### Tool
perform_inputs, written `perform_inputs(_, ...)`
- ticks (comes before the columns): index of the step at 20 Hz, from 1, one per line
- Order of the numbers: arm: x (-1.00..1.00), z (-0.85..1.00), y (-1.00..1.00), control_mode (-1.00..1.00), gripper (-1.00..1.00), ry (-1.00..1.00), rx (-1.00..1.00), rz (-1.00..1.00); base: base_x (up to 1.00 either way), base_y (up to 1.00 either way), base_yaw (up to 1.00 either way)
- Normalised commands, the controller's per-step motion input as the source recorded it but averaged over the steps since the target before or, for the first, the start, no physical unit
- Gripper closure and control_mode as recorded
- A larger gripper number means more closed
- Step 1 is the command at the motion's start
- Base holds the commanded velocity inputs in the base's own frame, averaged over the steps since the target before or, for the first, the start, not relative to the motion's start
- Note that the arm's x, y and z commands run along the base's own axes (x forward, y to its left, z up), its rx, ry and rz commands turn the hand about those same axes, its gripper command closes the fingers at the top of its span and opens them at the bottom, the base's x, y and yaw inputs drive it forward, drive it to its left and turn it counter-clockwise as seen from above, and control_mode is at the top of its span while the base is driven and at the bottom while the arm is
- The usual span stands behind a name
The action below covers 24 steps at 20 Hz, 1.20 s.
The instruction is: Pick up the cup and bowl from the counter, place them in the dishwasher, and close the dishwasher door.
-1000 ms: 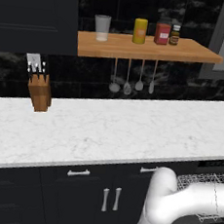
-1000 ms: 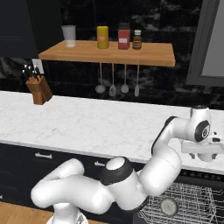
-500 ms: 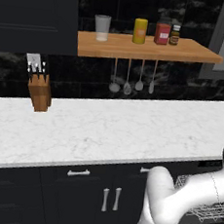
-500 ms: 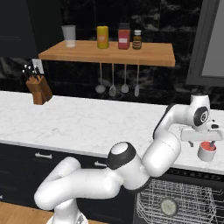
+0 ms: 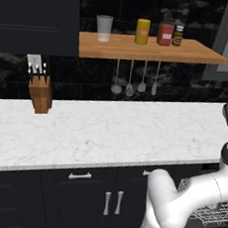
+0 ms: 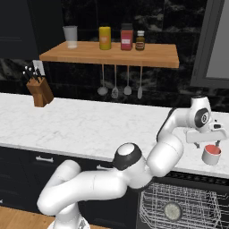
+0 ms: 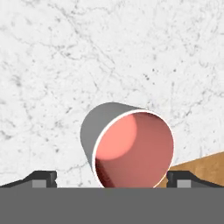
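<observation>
Hidden/cut off: in the left base view the arm runs off the right edge at the wrist. Dishwasher (image 6: 183,208) shows as a wire rack under the counter edge at lower right, cut by the frame; a round item sits in the rack, too small to name. Door can't be made out. In the hand view the cup's (image 7: 131,146) lower part is cut by the bottom band.

Cup (image 6: 211,154): white outside, red inside, upright on the marble counter (image 6: 85,129) near its front edge at the far right, above the dishwasher. Gripper (image 6: 206,144) hangs right over it, jaws spread wide, released; hand view shows one dark fingertip (image 7: 41,178) on each side of the cup, both clear of its wall, no contact.

Around: brown patch of floor at the hand view's lower right, past the counter edge. Knife block (image 5: 40,93) stands far left on the counter, well apart from the cup. Wooden shelf (image 6: 116,54) on the wall carries a glass tumbler (image 6: 70,36), yellow canister (image 6: 104,38), red jar (image 6: 127,39) & small brown bottle (image 6: 140,40). Four utensils (image 6: 115,91) hang under the shelf. Dark cabinets w/ silver handles (image 5: 80,176) below the counter. Nothing sits between gripper and cup.
</observation>
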Motion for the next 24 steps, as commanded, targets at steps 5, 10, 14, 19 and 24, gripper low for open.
perform_inputs(5, 0.39, -0.11, -0.30, -1.00, -1.00, 0.00, 0.06, 0.09, 0.00, 0.00, 0.00)
perform_inputs(10, -0.28, 0.00, -0.08, -1.00, -1.00, 0.00, 0.02, 0.03, 0.00, 0.00, 0.00)
perform_inputs(14, -0.46, 0.00, 0.06, -1.00, -1.00, -0.03, 0.00, 0.00, 0.00, 0.00, 0.00)
perform_inputs(19, -0.19, 0.00, 0.24, -1.00, -1.00, -0.05, 0.00, 0.00, 0.00, 0.00, 0.00)
perform_inputs(24, -0.02, -0.10, 0.45, -1.00, -1.00, 0.00, 0.00, 0.01, 0.00, 0.00, 0.00)
